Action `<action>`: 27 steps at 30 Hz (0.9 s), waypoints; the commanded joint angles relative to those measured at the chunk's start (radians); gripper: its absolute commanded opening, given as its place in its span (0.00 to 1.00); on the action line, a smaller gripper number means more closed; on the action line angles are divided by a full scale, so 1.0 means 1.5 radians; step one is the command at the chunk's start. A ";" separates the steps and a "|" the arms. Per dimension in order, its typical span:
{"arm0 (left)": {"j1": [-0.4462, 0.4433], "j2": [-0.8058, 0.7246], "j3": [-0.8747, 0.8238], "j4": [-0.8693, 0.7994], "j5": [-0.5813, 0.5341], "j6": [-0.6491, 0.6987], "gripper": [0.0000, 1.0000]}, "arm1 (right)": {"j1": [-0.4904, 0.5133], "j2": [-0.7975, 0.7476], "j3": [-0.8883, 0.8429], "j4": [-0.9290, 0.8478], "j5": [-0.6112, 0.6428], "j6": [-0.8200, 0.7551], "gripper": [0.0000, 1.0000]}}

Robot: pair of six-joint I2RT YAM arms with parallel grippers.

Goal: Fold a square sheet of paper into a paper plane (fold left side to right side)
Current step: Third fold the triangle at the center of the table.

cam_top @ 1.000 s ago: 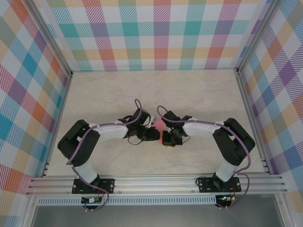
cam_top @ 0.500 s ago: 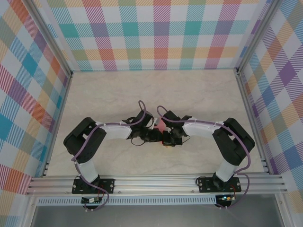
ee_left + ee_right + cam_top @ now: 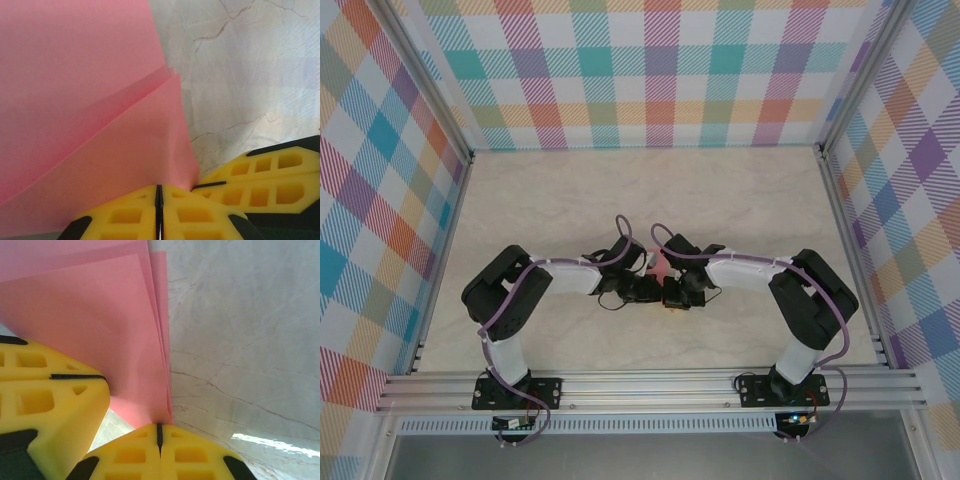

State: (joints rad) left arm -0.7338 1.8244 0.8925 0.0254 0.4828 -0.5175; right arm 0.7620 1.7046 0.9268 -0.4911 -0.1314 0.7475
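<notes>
As the pale marbled worktop [image 3: 620, 190] spreads out between the plaid walls [image 3: 650, 70], both arms bend inward and meet near its middle, a touch toward the near edge. The left arm [image 3: 555, 275] comes in from the left and the right arm [image 3: 755, 268] from the right, with their wrists almost touching. Between them sits the pink paper [image 3: 660, 265], just a small sliver from above. Up close on the left wrist view, the paper is folded into overlapping layers that fan up and away from the fingers, with marble showing to its right. Left claw [image 3: 158, 195]: yellow fingers pressed together, pinching the paper's lower edge right at the tips. Right claw [image 3: 159, 429]: same story, fingers tight together, nipping the stacked layers where they narrow to a corner. The two claws sit just beside each other, and each one's yellow fingers show in the other's wrist view.
</notes>
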 commanded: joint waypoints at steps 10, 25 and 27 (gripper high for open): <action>0.107 0.022 0.032 -0.124 -0.101 0.100 0.08 | 0.012 0.064 -0.041 -0.068 0.040 -0.017 0.01; 0.209 -0.029 0.020 -0.156 -0.089 0.135 0.14 | 0.012 0.051 -0.052 -0.020 0.011 -0.017 0.01; 0.213 -0.045 0.030 -0.170 -0.087 0.139 0.17 | 0.012 0.050 -0.046 -0.023 0.012 -0.022 0.01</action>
State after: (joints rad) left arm -0.4557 1.7977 0.9321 -0.1459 0.4641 -0.3431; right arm 0.7677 1.7084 0.9199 -0.4377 -0.1463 0.7399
